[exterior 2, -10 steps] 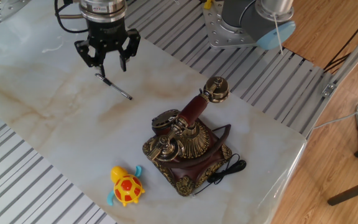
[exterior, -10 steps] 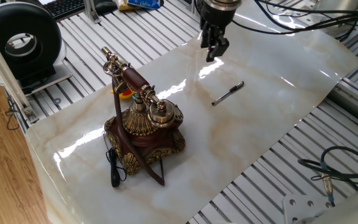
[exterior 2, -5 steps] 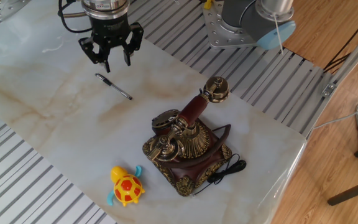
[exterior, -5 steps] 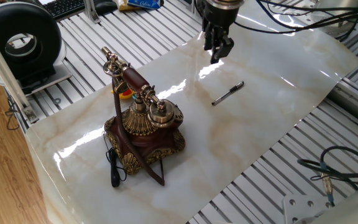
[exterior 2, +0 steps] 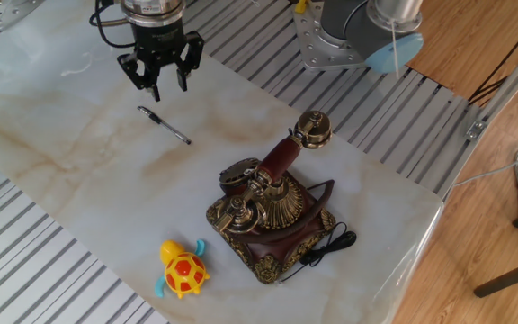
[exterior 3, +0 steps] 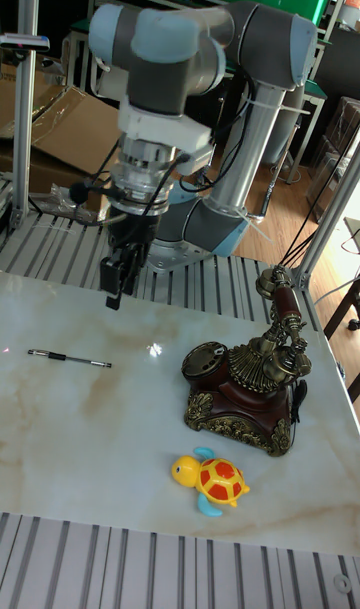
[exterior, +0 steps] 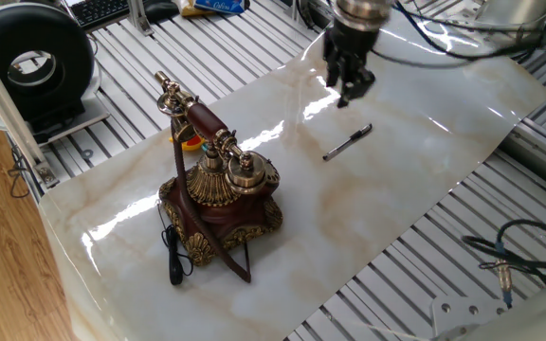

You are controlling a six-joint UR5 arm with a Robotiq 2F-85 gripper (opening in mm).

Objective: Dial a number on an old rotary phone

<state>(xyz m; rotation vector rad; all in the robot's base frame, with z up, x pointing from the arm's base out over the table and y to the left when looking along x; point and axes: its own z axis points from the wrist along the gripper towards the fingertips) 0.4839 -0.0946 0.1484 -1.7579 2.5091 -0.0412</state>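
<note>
The old rotary phone point(exterior: 218, 194) point(exterior 2: 272, 211) point(exterior 3: 245, 389) stands on the marble sheet, dark red-brown with gold filigree. Its brass-ended handset point(exterior 2: 281, 160) rests across the tall cradle, and a black cord point(exterior: 172, 254) trails off the base. My gripper point(exterior 2: 161, 79) point(exterior: 352, 92) point(exterior 3: 117, 291) hangs above the sheet's far side, well away from the phone. Its fingers point(exterior 2: 141, 76) are spread open with nothing between them. A slim black-and-silver pen point(exterior 2: 165, 124) point(exterior: 348, 142) point(exterior 3: 68, 358) lies flat on the sheet just below the gripper, apart from it.
A yellow and orange turtle toy point(exterior 2: 183, 270) point(exterior 3: 212, 479) lies on the sheet beside the phone. Ribbed metal table point(exterior 2: 52, 270) surrounds the marble sheet. The arm's base point(exterior 2: 349, 36) stands behind the phone. A black reel point(exterior: 31, 62) and loose cables point(exterior: 515, 256) sit off the sheet.
My gripper has dipped slightly and drifted a little sideways, its fingers as far apart as before. Pen, phone and toy have stayed put.
</note>
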